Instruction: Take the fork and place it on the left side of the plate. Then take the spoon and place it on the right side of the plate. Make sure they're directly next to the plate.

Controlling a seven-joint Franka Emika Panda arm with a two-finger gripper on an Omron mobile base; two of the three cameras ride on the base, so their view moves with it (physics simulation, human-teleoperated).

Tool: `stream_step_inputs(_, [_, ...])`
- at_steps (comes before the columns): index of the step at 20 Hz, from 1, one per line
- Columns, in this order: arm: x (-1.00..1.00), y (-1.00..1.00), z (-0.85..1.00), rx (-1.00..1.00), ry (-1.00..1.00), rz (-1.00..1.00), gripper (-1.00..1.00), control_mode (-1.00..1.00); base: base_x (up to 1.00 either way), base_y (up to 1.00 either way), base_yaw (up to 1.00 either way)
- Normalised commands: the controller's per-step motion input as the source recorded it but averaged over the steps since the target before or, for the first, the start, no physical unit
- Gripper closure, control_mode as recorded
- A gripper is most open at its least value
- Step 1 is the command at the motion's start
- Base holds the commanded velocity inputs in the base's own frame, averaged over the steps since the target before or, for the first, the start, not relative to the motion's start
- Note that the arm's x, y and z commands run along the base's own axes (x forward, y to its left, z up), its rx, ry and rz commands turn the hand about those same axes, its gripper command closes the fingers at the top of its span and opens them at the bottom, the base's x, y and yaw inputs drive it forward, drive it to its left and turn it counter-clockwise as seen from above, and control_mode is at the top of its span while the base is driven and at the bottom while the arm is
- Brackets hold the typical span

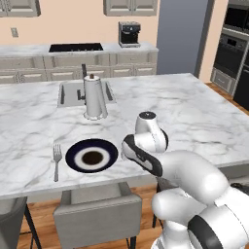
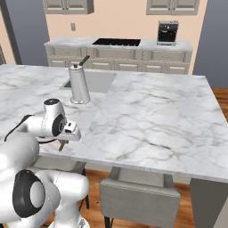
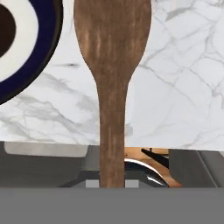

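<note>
wooden spoon (image 3: 112,78) clamped in gripper (image 2: 62,143), seemingly beside plate (image 3: 43,57)

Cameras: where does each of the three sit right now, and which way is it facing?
Left base view: behind the arm's left, facing forward and down at the round navy-rimmed plate, the slim grey metal fork left of it; white arm lower right.
Right base view: behind the arm's right, facing the marble counter; arm lower left.
Hand view: looks along the gripper, shut on the brown wooden spoon, plate beside.
Shared: both base views show the tall paper towel roll.
</note>
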Motion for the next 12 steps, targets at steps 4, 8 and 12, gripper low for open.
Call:
stream_step_inputs(4, [0.5,0.03,-0.29,0.01,0.0,0.0,1.0,-1.0,0.0,0.0,0.0])
stream_step_inputs(8, [0.48,0.09,-0.28,0.0,0.0,0.0,1.0,-1.0,0.0,0.0,0.0])
stream_step_inputs(12, [0.2,0.14,-0.31,0.0,0.0,0.0,1.0,-1.0,0.0,0.0,0.0])
